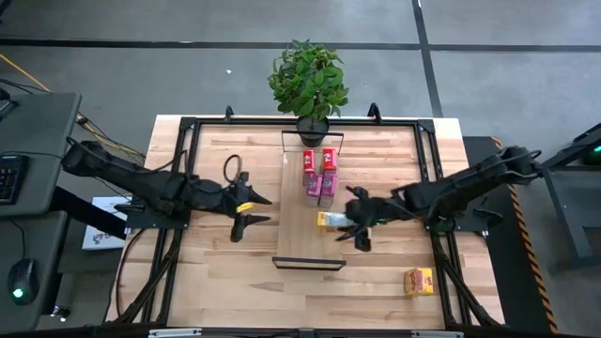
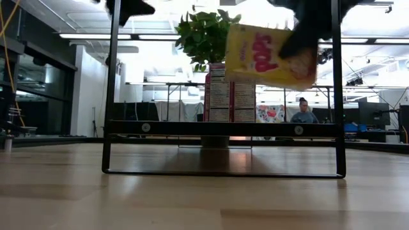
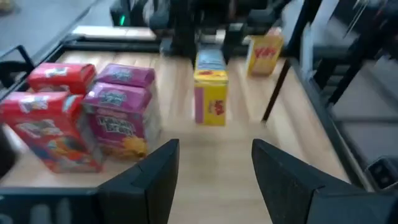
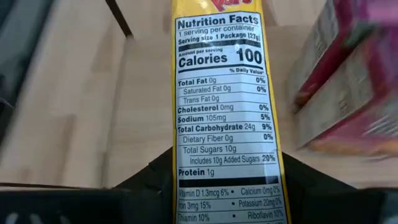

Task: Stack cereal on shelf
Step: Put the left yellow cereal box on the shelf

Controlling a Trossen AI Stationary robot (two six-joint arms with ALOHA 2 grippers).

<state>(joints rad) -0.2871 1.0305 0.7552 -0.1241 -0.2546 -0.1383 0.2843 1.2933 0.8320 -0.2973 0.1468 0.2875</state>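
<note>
High view: the right gripper (image 1: pixel 349 225) is clamped on a yellow cereal box (image 1: pixel 329 220) and holds it over the shelf (image 1: pixel 299 246), near the middle of the plank. In the low view the box hangs up in the air and is tipped a bit, not yet on the wood. Just past it, two red boxes (image 1: pixel 318 157) and two pink boxes (image 1: pixel 318 185) stand close together at the plant (image 1: pixel 308 77) end of the shelf.

To do this step well, I think the gripper should turn the box straight, bring it down slowly beside the pink boxes (without bumping them), and let go only when the bottom sits flat.

The left gripper (image 1: pixel 252 210) waits beside the shelf with its fingers apart, holding nothing. One more yellow box (image 1: pixel 419 281) sits on the worktop (image 1: pixel 207 282), well away from the shelf.
</note>
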